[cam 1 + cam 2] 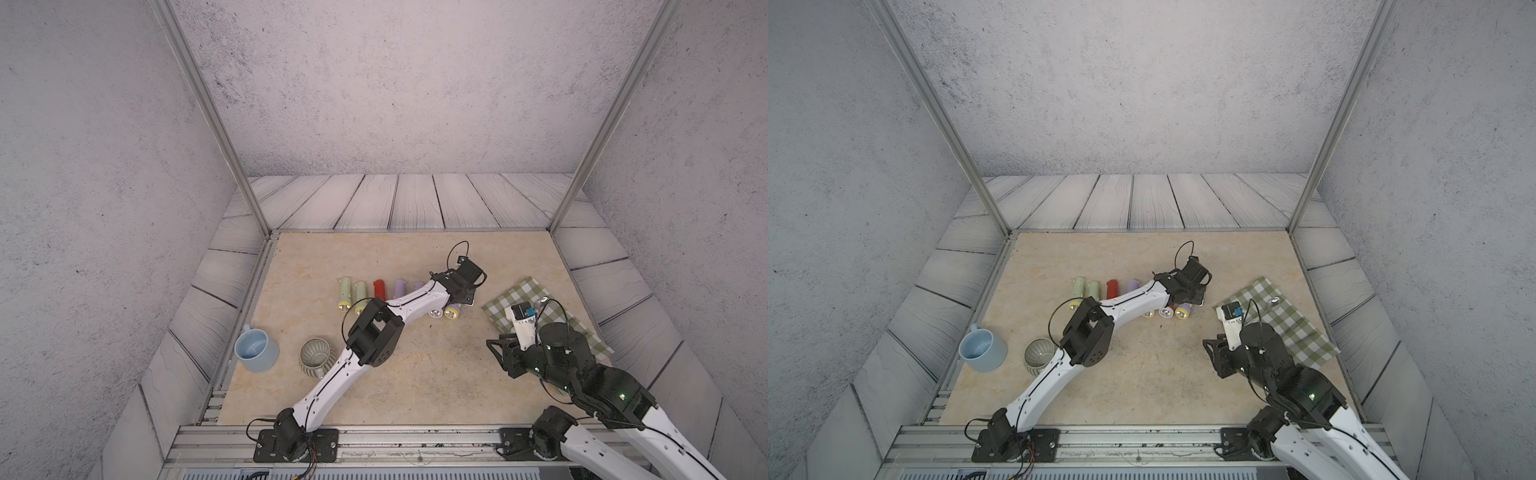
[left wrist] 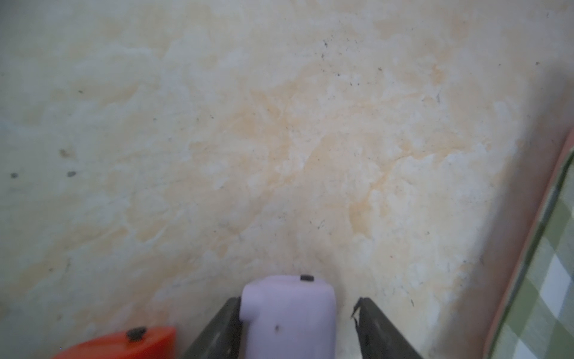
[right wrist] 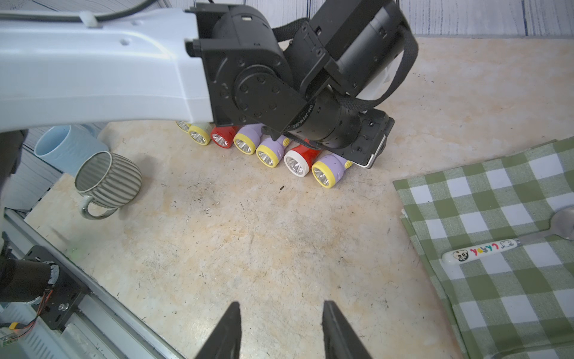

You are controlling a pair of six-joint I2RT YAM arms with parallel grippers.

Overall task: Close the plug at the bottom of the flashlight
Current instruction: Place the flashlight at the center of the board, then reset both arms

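Tabletop carried the lilac flashlight between red flashlight and cloth; left fingers straddled its plug end part-open, one touching, gripping nothing; right fingers were apart, empty; best to clear that contact, then retreat straight.

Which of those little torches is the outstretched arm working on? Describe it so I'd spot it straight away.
Find the green checked cloth on the beige table; a row of small flashlights lies beside it. Yours is the lilac flashlight at the end nearest the cloth, between the fingers of the left end effector; it has a yellow rim, its red neighbour a white one.
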